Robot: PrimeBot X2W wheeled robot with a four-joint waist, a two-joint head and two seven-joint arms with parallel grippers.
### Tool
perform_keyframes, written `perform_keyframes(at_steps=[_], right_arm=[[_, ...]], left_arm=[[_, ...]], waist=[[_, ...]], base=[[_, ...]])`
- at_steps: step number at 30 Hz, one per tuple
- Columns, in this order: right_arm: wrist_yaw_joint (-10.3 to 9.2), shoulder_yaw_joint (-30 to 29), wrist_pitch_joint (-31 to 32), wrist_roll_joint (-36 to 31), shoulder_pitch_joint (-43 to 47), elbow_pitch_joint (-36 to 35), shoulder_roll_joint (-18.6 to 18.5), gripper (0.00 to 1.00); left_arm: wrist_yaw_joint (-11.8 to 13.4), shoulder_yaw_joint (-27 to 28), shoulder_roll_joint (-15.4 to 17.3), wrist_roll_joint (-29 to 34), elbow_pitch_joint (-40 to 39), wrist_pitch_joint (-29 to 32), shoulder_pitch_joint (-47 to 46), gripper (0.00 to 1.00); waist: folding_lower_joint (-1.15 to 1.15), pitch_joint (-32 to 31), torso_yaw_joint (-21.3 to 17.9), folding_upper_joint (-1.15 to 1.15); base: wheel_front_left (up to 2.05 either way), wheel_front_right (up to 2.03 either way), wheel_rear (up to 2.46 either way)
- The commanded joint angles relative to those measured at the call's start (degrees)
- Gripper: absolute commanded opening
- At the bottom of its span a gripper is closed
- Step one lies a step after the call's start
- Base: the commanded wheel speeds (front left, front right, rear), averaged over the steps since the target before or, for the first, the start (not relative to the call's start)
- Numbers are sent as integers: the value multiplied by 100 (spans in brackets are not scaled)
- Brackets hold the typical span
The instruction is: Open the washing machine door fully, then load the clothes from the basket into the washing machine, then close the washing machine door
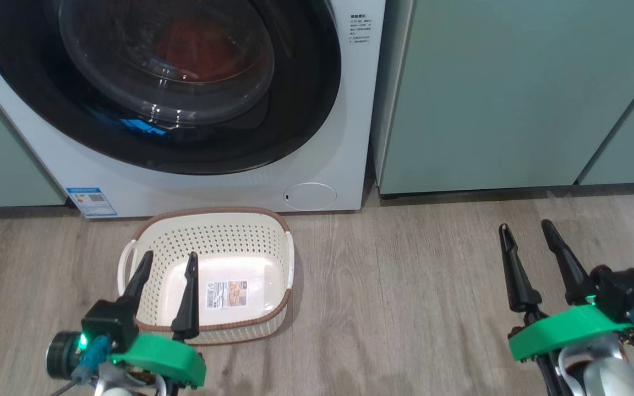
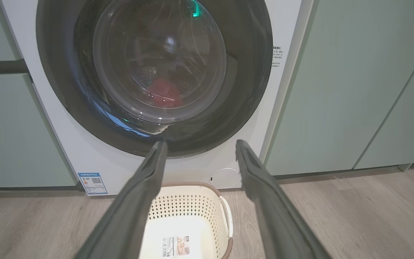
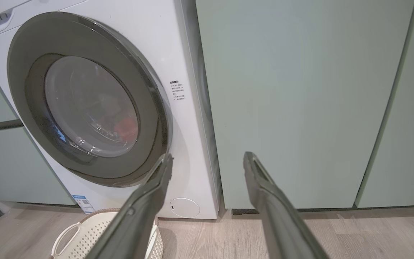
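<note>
The washing machine (image 1: pixel 353 159) stands at the back with its washing machine door (image 1: pixel 306 110) shut flat against the front. Through the glass I see red clothes (image 1: pixel 201 49) inside the drum, also as red clothes (image 2: pixel 164 94) in the left wrist view. On the floor in front sits the basket (image 1: pixel 212 236), holding nothing but its label sticker. My left gripper (image 1: pixel 169 256) hangs open over the basket's near side. My right gripper (image 1: pixel 524 225) stands open over bare floor to the right, with nothing between its fingers.
Pale green cabinets (image 1: pixel 515 93) flank the washer on both sides. A small round white flap (image 1: pixel 310 196) and a blue sticker (image 1: pixel 91 201) sit low on the washer's front. Wooden floor (image 1: pixel 405 286) stretches between the basket and my right gripper.
</note>
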Motion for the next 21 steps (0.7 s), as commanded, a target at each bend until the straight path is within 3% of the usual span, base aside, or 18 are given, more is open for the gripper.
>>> perform_keyframes(at_steps=[1, 21], right_arm=[[-1, 104, 42, -39, -87, -293, 3, 100], [-1, 57, 141, -1, 44, -500, 4, 100]], left_arm=[[45, 172, 102, 18, -225, -10, -159, 100], [79, 80, 172, -48, -228, 51, -174, 100]], waist=[[0, -7, -7, 0], [0, 20, 46, 0]], base=[[0, 0, 0], [0, 0, 0]])
